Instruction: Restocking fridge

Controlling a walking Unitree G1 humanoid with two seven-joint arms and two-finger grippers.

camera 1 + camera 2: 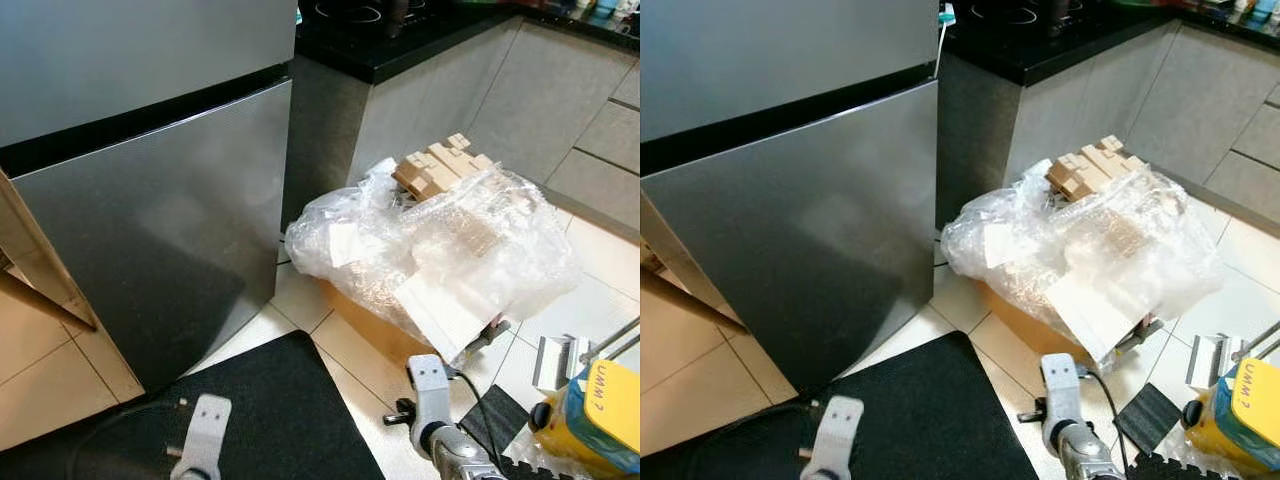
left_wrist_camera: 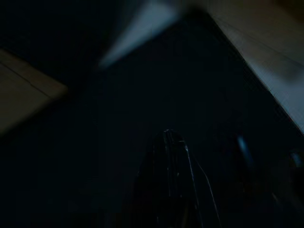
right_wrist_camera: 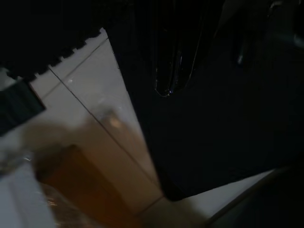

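Note:
The grey fridge (image 1: 150, 230) stands at the left with both its upper and lower doors closed. Both arms hang low at the bottom edge of the head views, the left wrist (image 1: 203, 432) over a black mat (image 1: 270, 410) and the right wrist (image 1: 428, 395) over the tiles. In the dark left wrist view my left gripper (image 2: 168, 135) points down at the mat, its fingers pressed together. My right gripper (image 3: 164, 92) also hangs shut and holds nothing, above the mat's edge.
A cardboard box (image 1: 375, 325) stuffed with bubble wrap (image 1: 450, 250) and wooden pieces (image 1: 440, 168) sits on the floor right of the fridge. A yellow container (image 1: 600, 415) stands at the lower right. Grey cabinets (image 1: 520, 100) under a black counter (image 1: 400, 40) run behind.

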